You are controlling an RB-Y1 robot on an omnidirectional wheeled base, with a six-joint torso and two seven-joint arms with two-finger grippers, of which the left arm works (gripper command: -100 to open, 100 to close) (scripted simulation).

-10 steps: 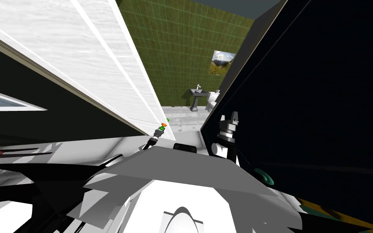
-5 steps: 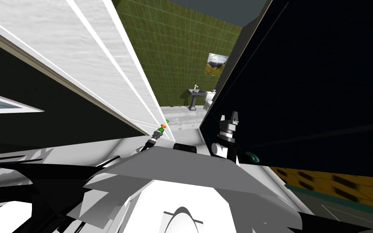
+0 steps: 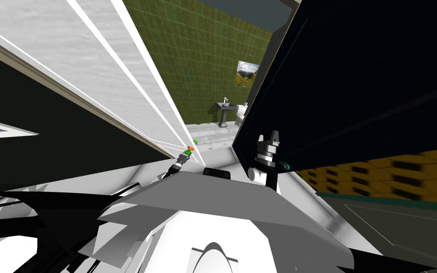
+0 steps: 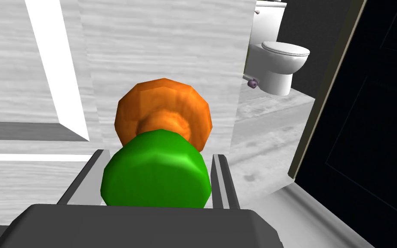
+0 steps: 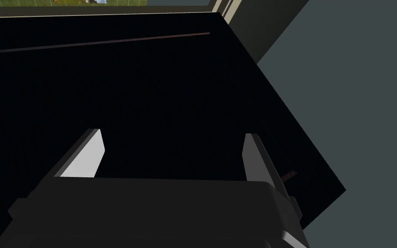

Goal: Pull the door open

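Left gripper [image 4: 156,154] clamped on green knob [image 4: 156,176], fingers pressing its sides. Orange rosette [image 4: 163,107] just beyond fingertips, mounted on white door [image 4: 159,43]. Door's free edge just beside knob. Past edge, open gap over grey floor [image 4: 271,125] to dark panel [image 4: 365,129]. White toilet [image 4: 279,60] well beyond gap. Right gripper [image 5: 172,134] fingers apart, facing dark panel

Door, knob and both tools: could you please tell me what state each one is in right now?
white door: partly open, toilet visible past its edge.
green knob: clamped in the left tool.
left tool: shut on the green knob.
right tool: open, holding nothing.
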